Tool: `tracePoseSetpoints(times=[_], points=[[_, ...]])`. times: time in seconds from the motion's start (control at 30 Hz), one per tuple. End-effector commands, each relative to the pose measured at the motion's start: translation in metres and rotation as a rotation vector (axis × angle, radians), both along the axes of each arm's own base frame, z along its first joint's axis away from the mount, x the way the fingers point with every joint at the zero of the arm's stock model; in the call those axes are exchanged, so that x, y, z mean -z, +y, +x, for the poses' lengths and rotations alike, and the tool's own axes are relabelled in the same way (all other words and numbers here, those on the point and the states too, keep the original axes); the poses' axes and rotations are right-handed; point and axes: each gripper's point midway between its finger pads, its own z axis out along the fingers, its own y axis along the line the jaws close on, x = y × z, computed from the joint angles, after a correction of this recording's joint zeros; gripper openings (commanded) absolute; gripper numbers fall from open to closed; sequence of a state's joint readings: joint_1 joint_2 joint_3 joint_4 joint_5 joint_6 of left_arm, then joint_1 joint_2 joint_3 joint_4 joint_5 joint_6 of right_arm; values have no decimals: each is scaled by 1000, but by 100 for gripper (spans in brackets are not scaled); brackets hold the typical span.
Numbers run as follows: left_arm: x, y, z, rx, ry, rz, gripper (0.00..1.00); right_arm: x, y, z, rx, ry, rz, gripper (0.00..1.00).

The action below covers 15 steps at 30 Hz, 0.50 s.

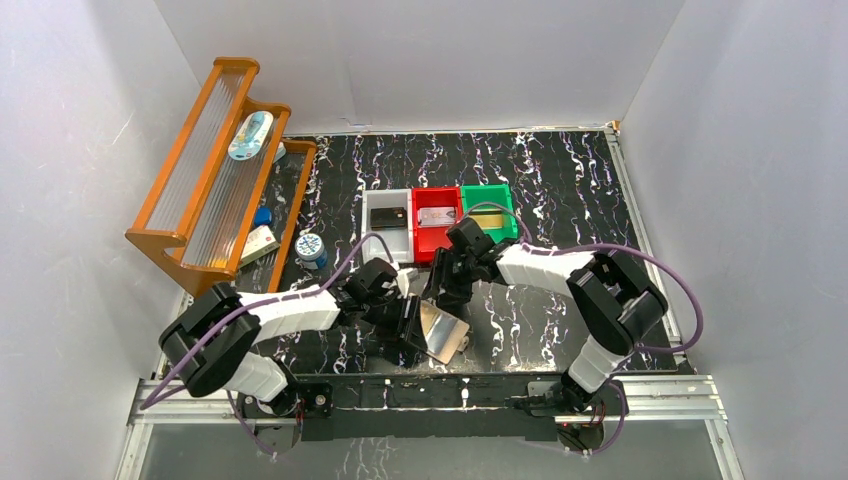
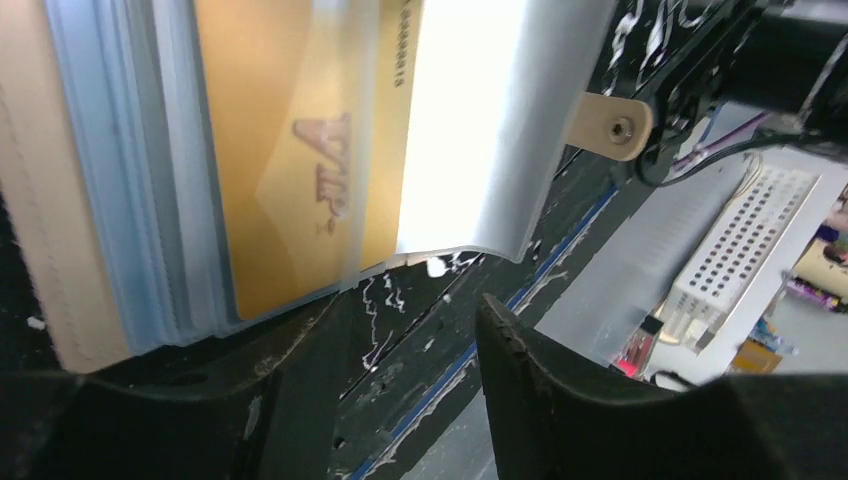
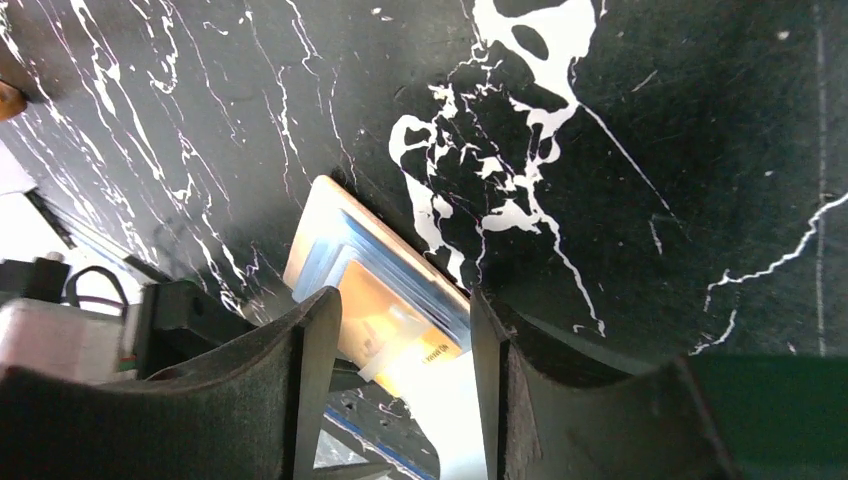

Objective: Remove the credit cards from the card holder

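Top external: black white-veined desk (image 1: pixel 560 190), white walls (image 1: pixel 420 60); tan card holder (image 1: pixel 442 335) lies open showing gold card (image 2: pixel 290 150); left tool (image 2: pixel 415 305), right tool (image 3: pixel 402 297) gape empty.

Bins (image 1: pixel 436 246) block behind card holder (image 1: pixel 445 335); right table (image 1: pixel 570 190) open.

I count three bins on the table (image 1: pixel 570 180), just beyond its middle: one grey (image 1: pixel 368 215), one red (image 1: pixel 432 247), one green (image 1: pixel 490 190). The grey holds one dark card (image 1: pixel 390 216), the red one pale card (image 1: pixel 436 216). Nearer me is one card holder (image 1: pixel 442 335) with one gold card (image 2: pixel 300 150) showing inside. One wooden rack (image 1: pixel 215 170) stands far left.
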State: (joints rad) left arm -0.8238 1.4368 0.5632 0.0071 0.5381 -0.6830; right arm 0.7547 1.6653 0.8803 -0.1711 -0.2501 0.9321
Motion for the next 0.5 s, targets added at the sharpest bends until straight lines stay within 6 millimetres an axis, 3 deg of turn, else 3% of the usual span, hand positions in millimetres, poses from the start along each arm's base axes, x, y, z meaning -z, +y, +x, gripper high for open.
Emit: tracePoseSetpoints(times=[0.0,0.07,0.13,0.27,0.47], points=[[-32,-13,22,-90,-109,-76,50,-19,-12,7,-25,-87,-61,60],[-37,-3,30,-128,-168,-31,50,-26,-24,7,-20,-116,-106,60],[-36,19,45,-196,-252,80,55,-35,-33,6,5,-130,-134,60],[-35,45,64,-267,-299,168,57,-49,-20,-16,34,-105,-6,59],[-32,42,90,-259,-274,140,60,-52,7,-39,85,-69,143,56]])
